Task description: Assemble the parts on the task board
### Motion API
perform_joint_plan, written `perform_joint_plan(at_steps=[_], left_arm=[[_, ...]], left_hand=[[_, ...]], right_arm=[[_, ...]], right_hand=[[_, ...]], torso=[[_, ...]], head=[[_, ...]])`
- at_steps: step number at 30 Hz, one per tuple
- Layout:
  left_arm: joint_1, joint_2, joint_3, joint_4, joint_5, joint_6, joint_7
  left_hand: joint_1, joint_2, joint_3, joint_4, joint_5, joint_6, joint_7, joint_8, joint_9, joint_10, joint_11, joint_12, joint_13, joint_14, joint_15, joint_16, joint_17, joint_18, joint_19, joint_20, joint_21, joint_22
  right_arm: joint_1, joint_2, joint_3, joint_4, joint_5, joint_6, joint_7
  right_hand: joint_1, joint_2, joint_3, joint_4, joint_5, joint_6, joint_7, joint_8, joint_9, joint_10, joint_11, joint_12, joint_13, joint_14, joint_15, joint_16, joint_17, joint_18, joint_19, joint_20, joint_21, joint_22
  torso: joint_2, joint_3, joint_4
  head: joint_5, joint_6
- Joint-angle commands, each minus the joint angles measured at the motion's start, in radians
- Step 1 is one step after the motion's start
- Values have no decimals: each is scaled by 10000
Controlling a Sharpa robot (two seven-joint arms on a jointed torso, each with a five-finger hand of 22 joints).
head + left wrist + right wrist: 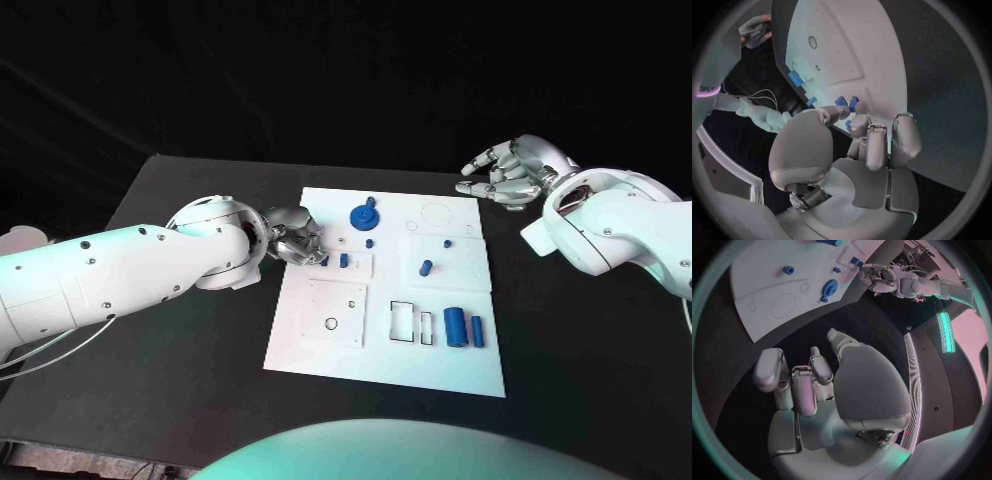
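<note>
Parts (pixel 454 326) look small, rigid, light and slippery; pinch each across its long sides. Left robot hand (pixel 296 237) and right robot hand (pixel 505 172): fingers curled, empty.

White task board (pixel 325 340), blue parts (pixel 456 326), black table (pixel 577 340)

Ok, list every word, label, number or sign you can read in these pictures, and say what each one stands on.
No text can be read.
Task board: black outlines and small holes, no lettering.
Blue parts: plain, no marks.
Left robot hand and right robot hand: no readable label.
Left wrist view, dark marks at the circle's rim: too small and cut off to read.
</note>
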Motion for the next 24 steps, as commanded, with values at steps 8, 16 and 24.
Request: perform_joint_plan(at_steps=[8, 16, 24], left_arm=[[-5, 18, -4, 33, 99, 320, -60], [-5, 13, -4, 30, 121, 376, -95], [-5, 2, -4, 24, 331, 438, -86]], left_hand=[[-7, 101, 2030, -2046, 56, 41, -20, 34, 1, 78, 2, 42, 20, 707, -60, 32, 1428, -175, 43, -13, 64, 8], [-13, 96, 2032, -2054, 86, 51, -24, 33, -1, 85, -2, 46, 26, 708, -63, 34, 1431, -178, 51, -15, 72, 23], [-20, 91, 2036, -2065, 130, 64, -29, 31, -3, 104, -7, 64, 57, 708, -67, 33, 1429, -178, 50, -18, 74, 24]], right_arm=[[-14, -5, 1, -5, -33, 23, 18], [-21, -6, 1, -7, -33, 24, 18], [-37, -10, 0, -7, -33, 22, 22]], right_hand=[[-129, -9, 35, -9, -7, -92, -11, 22, -9, -42, -38, -41, -15, 585, -52, -57, 857, 167, -68, -34, -69, -9], [-129, -9, 35, -9, -7, -92, -11, 22, -9, -42, -38, -41, -15, 585, -52, -57, 857, 167, -68, -34, -69, -9], [-129, -9, 35, -9, -7, -92, -11, 22, -9, -42, -38, -41, -15, 585, -52, -57, 857, 167, -68, -34, -69, -9]], torso=[[-4, -5, 3], [5, -3, 1], [6, -1, 17]], head=[[2, -23], [5, -38], [-2, -52]])
